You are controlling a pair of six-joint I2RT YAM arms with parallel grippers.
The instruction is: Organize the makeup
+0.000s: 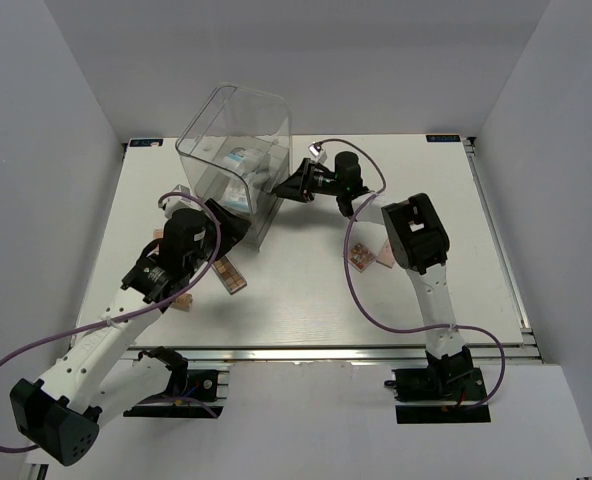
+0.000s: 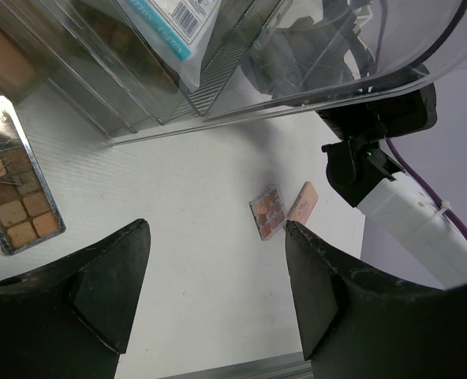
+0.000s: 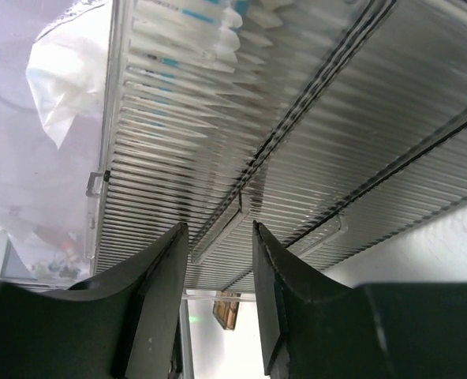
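Observation:
A brown eyeshadow palette point(image 1: 234, 277) lies by my left arm and also shows in the left wrist view point(image 2: 13, 185). A small reddish palette point(image 1: 359, 257) and a pink item point(image 1: 384, 250) lie beside my right arm; both show in the left wrist view, the palette point(image 2: 267, 212) left of the pink item point(image 2: 302, 202). White-and-blue packets point(image 1: 241, 160) sit inside the clear box and show in both wrist views point(image 2: 174, 24) point(image 3: 194, 24). My left gripper point(image 1: 231, 225) point(image 2: 218, 237) is open and empty above the table. My right gripper point(image 1: 291, 185) point(image 3: 220, 229) is closing, its fingertips on either side of a drawer handle point(image 3: 218, 230).
The large clear plastic box with ribbed drawers point(image 1: 206, 125) stands at the back left, between the two grippers. Tan items point(image 1: 183, 302) lie partly hidden under my left arm. The table's metal front rail point(image 1: 306, 352) runs along the near edge.

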